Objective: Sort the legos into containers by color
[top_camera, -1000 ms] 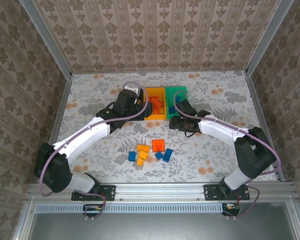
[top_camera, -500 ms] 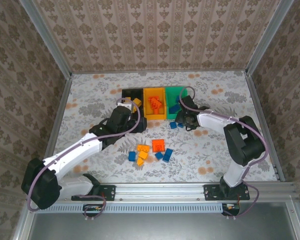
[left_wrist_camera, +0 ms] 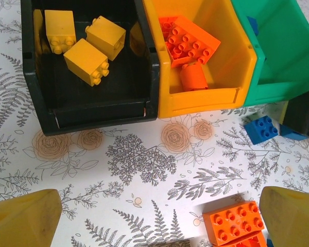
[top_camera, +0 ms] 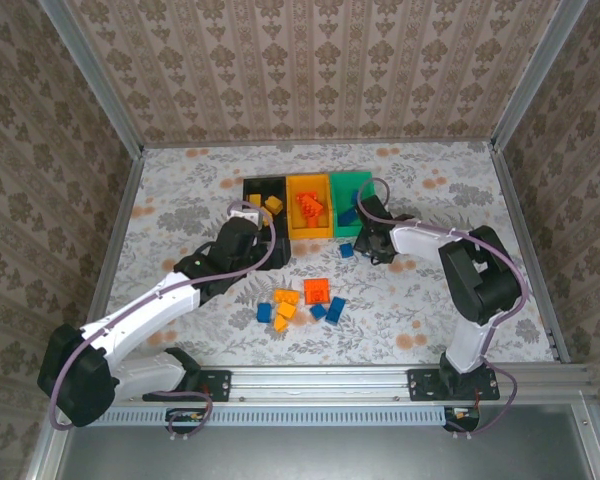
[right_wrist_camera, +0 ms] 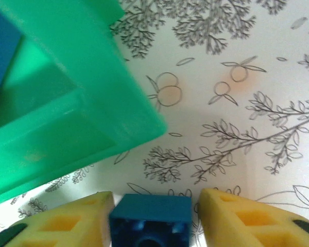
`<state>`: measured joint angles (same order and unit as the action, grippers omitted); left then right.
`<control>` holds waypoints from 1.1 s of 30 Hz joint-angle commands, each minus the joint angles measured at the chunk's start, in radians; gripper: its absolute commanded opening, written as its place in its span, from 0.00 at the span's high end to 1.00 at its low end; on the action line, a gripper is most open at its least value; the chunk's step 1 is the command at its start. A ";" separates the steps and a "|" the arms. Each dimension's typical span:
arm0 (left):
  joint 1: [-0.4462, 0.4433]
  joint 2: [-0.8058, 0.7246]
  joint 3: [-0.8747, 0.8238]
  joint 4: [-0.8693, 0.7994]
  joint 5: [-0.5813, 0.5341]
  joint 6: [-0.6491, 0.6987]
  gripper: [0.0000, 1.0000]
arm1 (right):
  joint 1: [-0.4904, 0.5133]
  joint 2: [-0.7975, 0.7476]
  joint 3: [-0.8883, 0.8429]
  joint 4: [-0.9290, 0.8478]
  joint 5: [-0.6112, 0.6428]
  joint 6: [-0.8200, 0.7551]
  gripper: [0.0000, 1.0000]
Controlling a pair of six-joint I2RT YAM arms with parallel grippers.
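Observation:
The containers stand joined in a row at the table's far middle: black bin [top_camera: 252,186] [left_wrist_camera: 92,105], yellow-orange bin [top_camera: 309,231] [left_wrist_camera: 206,100], green bin [top_camera: 352,180] [right_wrist_camera: 67,118]. Three yellow legos [left_wrist_camera: 86,62] lie in the black bin, red-orange ones [left_wrist_camera: 190,38] in the yellow-orange bin. My left gripper [top_camera: 267,252] [left_wrist_camera: 157,221] hangs open over bare table just before the black bin. My right gripper [top_camera: 368,238] [right_wrist_camera: 154,216] sits by the green bin's near corner with a blue lego [right_wrist_camera: 150,218] between its fingers; one pad touches it and a small gap shows at the other.
Another blue lego [top_camera: 347,251] [left_wrist_camera: 261,128] lies on the table in front of the green bin. A loose cluster of orange [top_camera: 316,290] [left_wrist_camera: 234,221], yellow-orange [top_camera: 285,297] and blue [top_camera: 336,307] legos lies nearer the arm bases.
My left gripper has pulled back from over the black bin toward the near side. My right arm has folded its elbow inward, and a blue lego now shows beside its gripper.

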<state>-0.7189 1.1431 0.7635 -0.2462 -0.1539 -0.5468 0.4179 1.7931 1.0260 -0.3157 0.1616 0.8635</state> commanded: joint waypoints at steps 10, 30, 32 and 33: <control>-0.001 -0.034 -0.029 -0.016 -0.033 -0.010 0.00 | -0.030 -0.260 -0.113 -0.093 -0.055 -0.097 0.78; 0.006 -0.124 -0.105 -0.068 -0.035 -0.017 0.00 | -0.008 0.210 0.597 -0.293 0.087 -0.276 0.74; 0.012 -0.128 -0.104 -0.080 -0.039 -0.021 0.00 | -0.007 0.227 0.613 -0.308 0.083 -0.265 0.70; 0.016 -0.129 -0.103 -0.083 -0.036 -0.020 0.00 | -0.007 0.231 0.614 -0.309 0.074 -0.259 0.67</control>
<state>-0.7147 1.0309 0.6743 -0.2916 -0.1726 -0.5480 0.4137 2.0159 1.5963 -0.5529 0.2119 0.6048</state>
